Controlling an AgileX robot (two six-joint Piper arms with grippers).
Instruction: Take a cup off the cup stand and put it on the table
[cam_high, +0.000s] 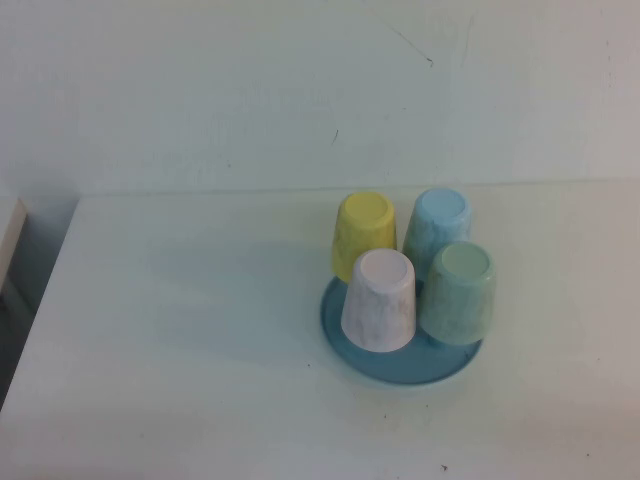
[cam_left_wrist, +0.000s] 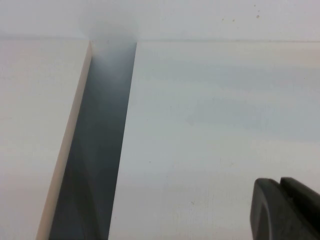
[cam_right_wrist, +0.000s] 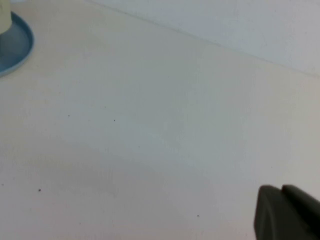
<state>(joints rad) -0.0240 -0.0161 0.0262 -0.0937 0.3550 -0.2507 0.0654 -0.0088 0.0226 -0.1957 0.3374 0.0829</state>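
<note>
The pale pink cup (cam_high: 380, 300) stands upside down at the front left of the round blue cup stand (cam_high: 400, 366) on the white table (cam_high: 180, 340). The stand's pegs are hidden under the cups. Neither arm shows in the high view. In the left wrist view my left gripper (cam_left_wrist: 280, 186) is shut and empty, over bare table near its left edge. In the right wrist view my right gripper (cam_right_wrist: 281, 192) is shut and empty, over bare table, with the stand's blue rim (cam_right_wrist: 20, 47) far off at the frame's corner.
A yellow cup (cam_high: 363, 235), a light blue cup (cam_high: 437, 225) and a pale green cup (cam_high: 458, 292) also sit upside down on the stand. A dark gap (cam_left_wrist: 97, 150) runs between the table and a neighbouring white surface (cam_left_wrist: 30, 125) on the left.
</note>
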